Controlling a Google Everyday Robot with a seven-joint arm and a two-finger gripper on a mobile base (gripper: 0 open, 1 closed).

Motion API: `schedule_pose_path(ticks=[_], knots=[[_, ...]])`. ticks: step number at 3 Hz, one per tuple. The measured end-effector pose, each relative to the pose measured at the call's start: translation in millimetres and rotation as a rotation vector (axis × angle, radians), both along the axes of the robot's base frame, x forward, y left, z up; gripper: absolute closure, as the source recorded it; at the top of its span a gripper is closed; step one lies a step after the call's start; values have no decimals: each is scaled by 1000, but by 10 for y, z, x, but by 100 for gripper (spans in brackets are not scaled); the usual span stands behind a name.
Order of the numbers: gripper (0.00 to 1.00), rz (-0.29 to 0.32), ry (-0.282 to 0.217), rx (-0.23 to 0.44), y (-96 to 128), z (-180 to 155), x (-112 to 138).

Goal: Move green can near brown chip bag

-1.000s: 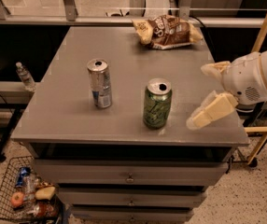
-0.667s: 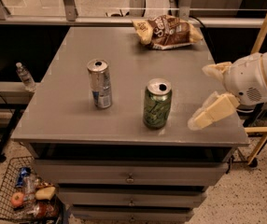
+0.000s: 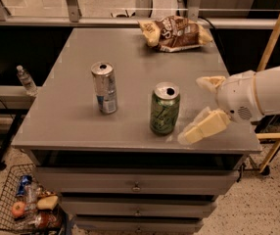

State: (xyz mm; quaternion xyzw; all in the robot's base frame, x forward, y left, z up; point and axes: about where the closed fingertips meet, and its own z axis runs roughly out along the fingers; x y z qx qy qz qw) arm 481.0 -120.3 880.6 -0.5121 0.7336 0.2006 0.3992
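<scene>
the green can (image 3: pixel 164 109) stands upright near the front of the grey table (image 3: pixel 71 111), well apart from the brown chip bag (image 3: pixel 174 33) lying at the far edge. the gripper (image 3: pixel 193 109) hovers just right of it — fingers spread wide, grasping nothing. a silver-and-blue can (image 3: pixel 104 88) stands to its left.

Two cans are counted on the bench (image 3: pixel 71 111): one green can (image 3: pixel 164 109) and one silver-and-blue can (image 3: pixel 104 88). One brown chip bag (image 3: pixel 174 32) is counted, and one end effector (image 3: pixel 193 110), beside the green can.
</scene>
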Motion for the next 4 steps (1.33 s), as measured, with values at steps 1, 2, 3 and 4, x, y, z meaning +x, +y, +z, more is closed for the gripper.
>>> schedule_pose_path(ticks=[1, 2, 3, 4], knots=[[0, -19, -26, 32, 195, -80, -7], [0, -69, -49, 71, 348, -161, -3], [0, -131, -68, 128, 427, -274, 30], [0, -174, -86, 182, 466, -339, 69]])
